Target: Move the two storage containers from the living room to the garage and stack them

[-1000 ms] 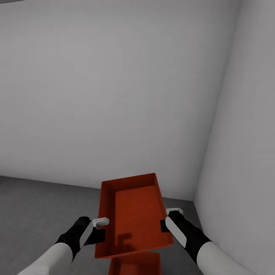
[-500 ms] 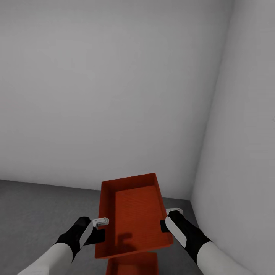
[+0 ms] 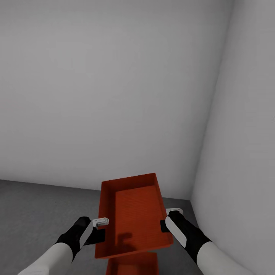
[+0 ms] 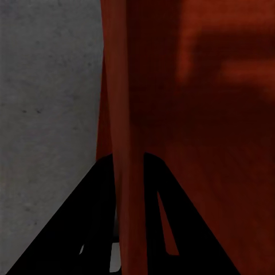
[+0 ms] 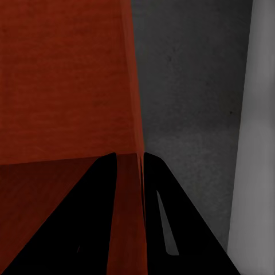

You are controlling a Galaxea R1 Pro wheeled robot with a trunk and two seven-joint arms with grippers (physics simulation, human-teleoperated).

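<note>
As hands [image 3: 100, 222] [image 3: 168, 217] flank it, container [image 3: 131, 214] between

We face plain grey-white walls [image 3: 114, 95] meeting in a corner — below, dark grey speckled floor [image 3: 38, 206].

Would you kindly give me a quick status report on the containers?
Left gripper and right gripper each shut on a side wall of the upper container. Held above the second container, over the concrete floor. Nothing in between.
</note>
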